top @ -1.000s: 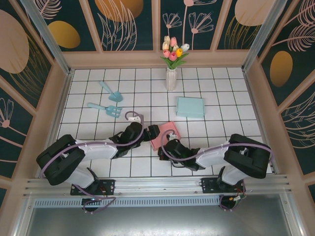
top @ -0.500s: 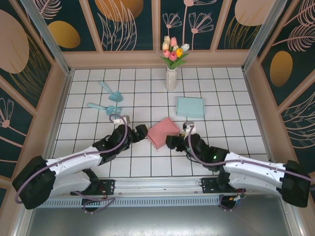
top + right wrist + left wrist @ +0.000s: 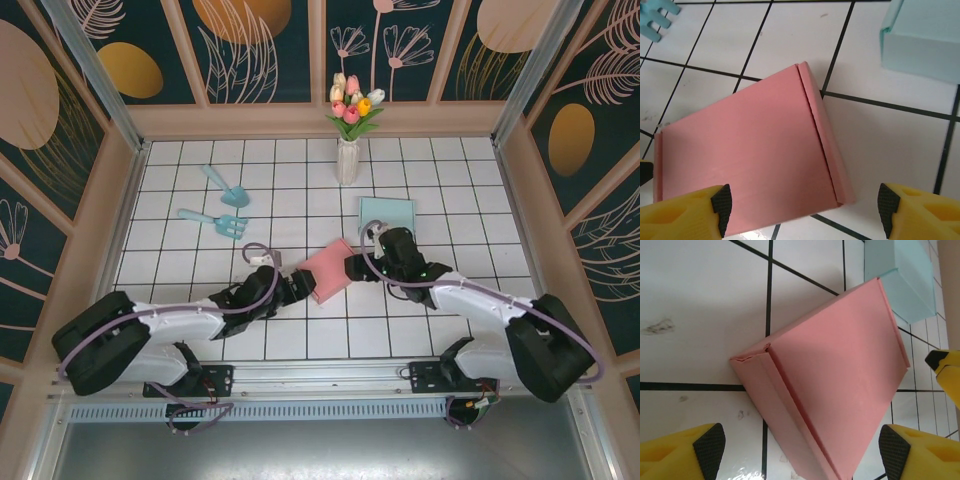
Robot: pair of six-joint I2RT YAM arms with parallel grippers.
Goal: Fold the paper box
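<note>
Top camera: the pink box (image 3: 330,270) lies flat and closed on the white tiled table (image 3: 200,170), turned at an angle, mid-table towards the front. The left hand (image 3: 298,285) sits at its near-left corner and the right hand (image 3: 357,266) at its right edge, both arms stretched low over the tiles. From up here I can't tell how far either hand is spread. Just behind the right hand there's a blue box (image 3: 387,217), further back a vase (image 3: 347,160) of tulips, and a small trowel (image 3: 225,187) and rake (image 3: 215,222) lie off to the left.

Left wrist camera: way clearer. The left hand (image 3: 800,447) is spread wide, yellow fingers (image 3: 685,452) with black pads either side of the pink box's (image 3: 835,390) near corner, gripping nothing. Whether a pad touches the cardboard, can't tell. A folded flap seam runs along the box's left side.

Right wrist camera: the right hand (image 3: 805,202) is also spread wide and released, with the pink box (image 3: 745,165) lying between its fingers (image 3: 680,212). This view shows a clear gap of tile between the pink box and the blue box (image 3: 925,40).
</note>
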